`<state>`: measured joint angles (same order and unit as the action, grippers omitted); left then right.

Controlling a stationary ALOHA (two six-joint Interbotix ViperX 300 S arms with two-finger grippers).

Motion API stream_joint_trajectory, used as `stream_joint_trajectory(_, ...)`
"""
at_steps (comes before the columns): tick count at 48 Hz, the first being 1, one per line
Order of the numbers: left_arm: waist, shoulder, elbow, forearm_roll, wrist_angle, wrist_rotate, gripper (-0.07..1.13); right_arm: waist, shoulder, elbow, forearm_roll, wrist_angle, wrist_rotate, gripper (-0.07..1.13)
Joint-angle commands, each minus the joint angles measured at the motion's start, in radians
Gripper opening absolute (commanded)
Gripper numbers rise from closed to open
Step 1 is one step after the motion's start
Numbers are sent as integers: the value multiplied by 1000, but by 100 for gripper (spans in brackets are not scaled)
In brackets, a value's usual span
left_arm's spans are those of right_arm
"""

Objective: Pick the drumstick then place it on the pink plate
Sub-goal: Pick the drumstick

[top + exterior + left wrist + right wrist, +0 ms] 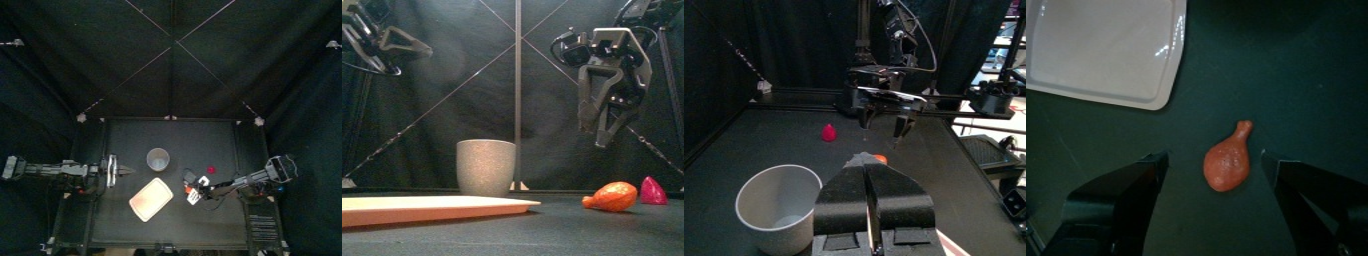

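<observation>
**Right gripper poised over the drumstick; grasp not yet made**

At the far left the left gripper (871, 175) hangs raised above the table, its fingers pressed together on nothing; that arm looks to be resting.

Next comes the pink plate (422, 208), lying flat near the table's front, left of the middle. Nothing is on it. Behind it and a little further right stands the grey cup (485, 166), upright, and the left wrist view shows its inside bare.

Right of the cup, the drumstick (613, 196) lies on its side on the table, well apart from the plate. The right gripper (600, 135) hovers above it with its fingers spread, and in the right wrist view the drumstick sits between them, untouched. A small pink toy (652, 190) stands well behind the drumstick, further right.

The step in hand looks like the approach to the pick. The next move calls for a straight descent, closing across the drumstick's thick body without knocking the pink toy, then a lift and a carry leftward to the plate.
</observation>
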<state>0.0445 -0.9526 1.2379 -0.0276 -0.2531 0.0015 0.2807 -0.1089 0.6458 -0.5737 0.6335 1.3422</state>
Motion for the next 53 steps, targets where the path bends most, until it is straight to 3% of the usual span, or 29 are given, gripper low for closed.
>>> stream_joint_trajectory(1,6,5,-9,2,-5,2,3,-6,0,-12,34,-11,3,104)
stream_joint_trajectory(14,14,5,-9,3,-11,2,3,-52,69,17,169,-89,-5,104)
stream_joint_trajectory(31,18,5,-9,0,-11,0,3,-110,120,23,184,-80,-5,104)
stream_joint_trajectory(53,18,5,-3,2,-12,2,3,-107,164,11,199,-94,-6,100)
